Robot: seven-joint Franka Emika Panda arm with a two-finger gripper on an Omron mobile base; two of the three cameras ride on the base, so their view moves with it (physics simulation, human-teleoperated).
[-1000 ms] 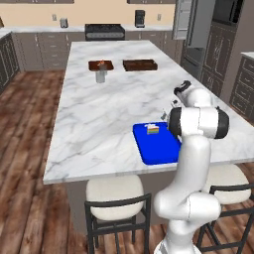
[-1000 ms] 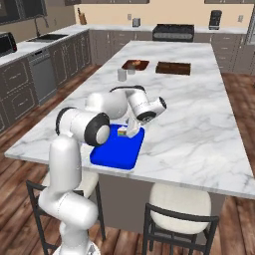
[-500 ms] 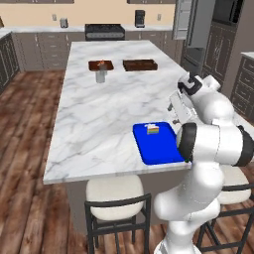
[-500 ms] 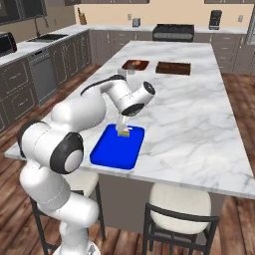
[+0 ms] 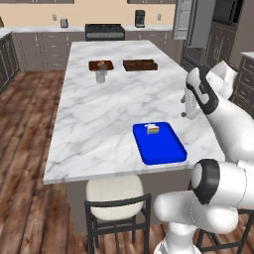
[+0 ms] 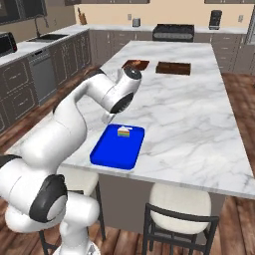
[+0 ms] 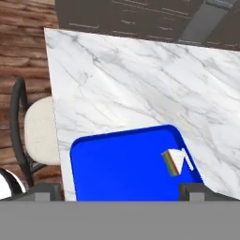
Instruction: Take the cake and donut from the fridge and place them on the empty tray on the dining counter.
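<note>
Bright blue tray (image 5: pixel 159 145) lies flat on the white-grey marble dining counter (image 5: pixel 109 114), close to the counter's near edge, above a cream-seated stool (image 5: pixel 115 191). The pincer (image 7: pixel 120 190) hangs above the tray with its two dark fingertips (image 7: pixel 44 191) spread as wide as they go and nothing between them, so it is released and empty. In the hand view the blue surface spreads out directly ahead of the tips, and the cake (image 7: pixel 175 160), a small wedge with rainbow layers and white frosting, sits just ahead of the right-hand tip, near a rounded corner of the tray. The cake (image 5: pixel 152 129) rests on the tray's far end in the left base view, apart from the rim; the right base view shows the same slice (image 6: pixel 123 132) below and just beside the white hand. Well beyond the pincer, at the counter's far end, two dark brown trays (image 5: pixel 140 65) lie side by side, one with a small grey cup (image 5: pixel 101 76) just in front of it. Past them a black stove (image 6: pixel 173 32) stands against the wall counters, and the grey fridge (image 5: pixel 198 22) rises at the far right of the left base view.
</note>
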